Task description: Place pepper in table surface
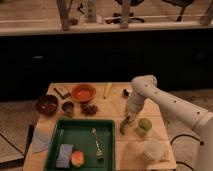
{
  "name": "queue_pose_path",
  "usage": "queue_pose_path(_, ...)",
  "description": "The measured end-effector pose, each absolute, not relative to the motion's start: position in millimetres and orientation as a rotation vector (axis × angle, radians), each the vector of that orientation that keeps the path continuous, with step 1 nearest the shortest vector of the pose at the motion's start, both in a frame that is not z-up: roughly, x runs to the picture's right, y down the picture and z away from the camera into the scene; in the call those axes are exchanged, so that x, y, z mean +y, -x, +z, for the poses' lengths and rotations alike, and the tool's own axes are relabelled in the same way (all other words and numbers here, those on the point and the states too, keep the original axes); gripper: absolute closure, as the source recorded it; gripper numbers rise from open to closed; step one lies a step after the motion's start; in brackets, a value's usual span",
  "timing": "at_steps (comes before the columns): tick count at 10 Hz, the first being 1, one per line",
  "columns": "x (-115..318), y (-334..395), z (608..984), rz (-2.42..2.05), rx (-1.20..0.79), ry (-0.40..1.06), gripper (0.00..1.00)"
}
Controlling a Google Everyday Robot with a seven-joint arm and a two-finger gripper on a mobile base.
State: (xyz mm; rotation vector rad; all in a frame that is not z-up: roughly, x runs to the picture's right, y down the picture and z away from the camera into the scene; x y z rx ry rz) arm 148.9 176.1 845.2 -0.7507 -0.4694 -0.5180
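Note:
My gripper [127, 119] hangs from the white arm over the right half of the wooden table surface [115, 107], just right of the dark green tray [82, 131]. It is shut on the pepper [123, 127], a small dark green curved pod that points down from the fingers, close above the tabletop. The pepper's lower tip is near the tray's right rim. Whether it touches the wood I cannot tell.
A round light-green cup [144, 126] stands just right of the gripper and a white cup [152, 150] is at the front right. The tray holds a fork [96, 144], a sponge [64, 155] and an orange fruit [77, 158]. At the back are an orange bowl [83, 92], a dark red bowl [46, 105], grapes [90, 108] and a pale yellow item [107, 90].

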Motion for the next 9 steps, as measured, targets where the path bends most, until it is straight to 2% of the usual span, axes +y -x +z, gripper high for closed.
queue_pose_path(3,175.6,-150.1,851.7,-0.515,-0.48,0.753,1.0)
queue_pose_path(5,173.7,-149.5,852.9,-0.516,-0.484,0.753,0.94)
queue_pose_path(7,169.9,-145.7,854.1,-0.52,-0.494,0.756,0.69)
queue_pose_path(9,168.3,-143.2,855.0,-0.524,-0.498,0.757,0.53)
